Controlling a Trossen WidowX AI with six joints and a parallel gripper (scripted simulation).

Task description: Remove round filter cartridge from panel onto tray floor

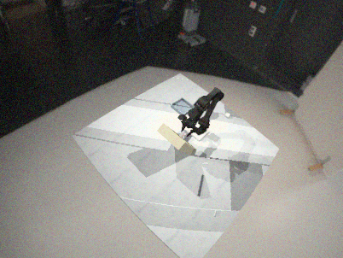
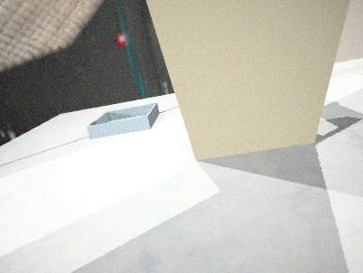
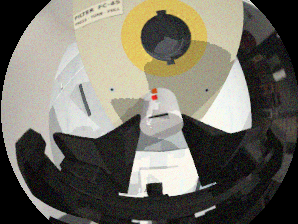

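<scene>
The beige service panel stands upright. In the wrist view, the round socket inside its yellow ring is dark and looks empty, with a notch at top and bottom. The filter cartridge shows as a pale grey cylinder in front of the panel, below the ring, with two red-orange marks and one dark slot visible. My gripper is shut on it, one finger on each side. Any contact between cartridge and panel or table is unclear. The blue-grey tray shows nothing inside, though part of its floor is hidden.
The panel stands close to my gripper, and hides the gripper in the exterior view. The tray is beyond the panel in that view, with low raised walls. A thin dark strip shows on the table. Shadows cross the pale tabletop.
</scene>
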